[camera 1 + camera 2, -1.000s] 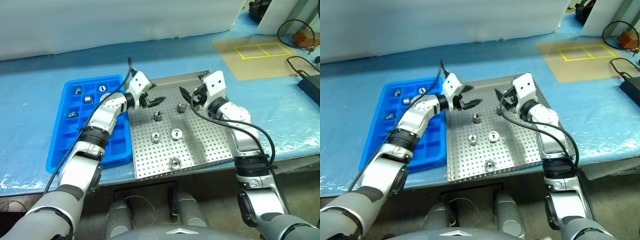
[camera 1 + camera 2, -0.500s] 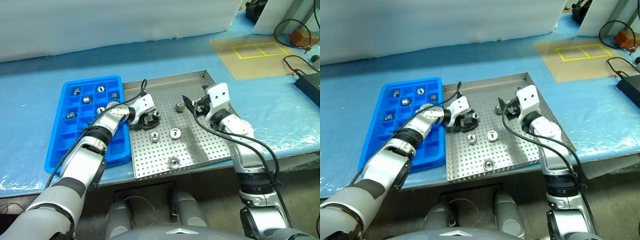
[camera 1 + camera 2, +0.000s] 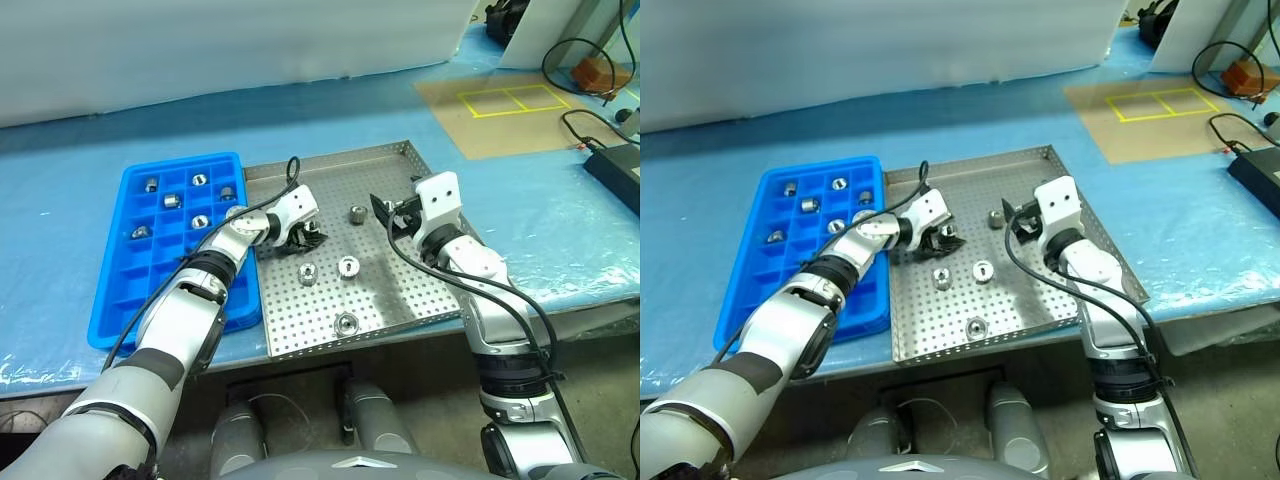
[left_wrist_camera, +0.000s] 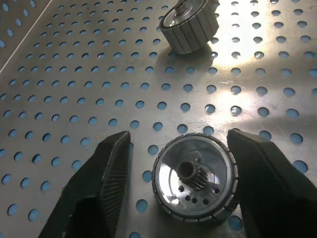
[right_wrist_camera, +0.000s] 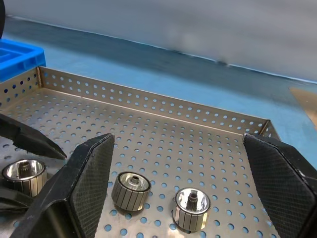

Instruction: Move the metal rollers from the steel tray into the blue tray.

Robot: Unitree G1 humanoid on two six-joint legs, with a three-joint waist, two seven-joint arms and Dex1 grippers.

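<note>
Six metal rollers [image 3: 186,199] sit in cells at the far end of the blue tray [image 3: 140,305]; most cells are free. Five more wait on the steel tray [image 3: 400,290]. The left gripper [image 4: 173,173] has its fingers around one roller [image 4: 194,176] near the steel tray's far left corner, one finger touching it and the other just short. The right gripper [image 5: 181,188] hangs wide open, holding nothing. The low rim is close behind, so I think lifting straight up is safest.

A blue tray [image 3: 750,290] sits left of a steel tray [image 3: 1040,290] holding scattered metal rollers [image 3: 983,269]. Left gripper [image 3: 945,241] reaches low over the steel tray; right gripper [image 3: 1017,214] hovers beside.
</note>
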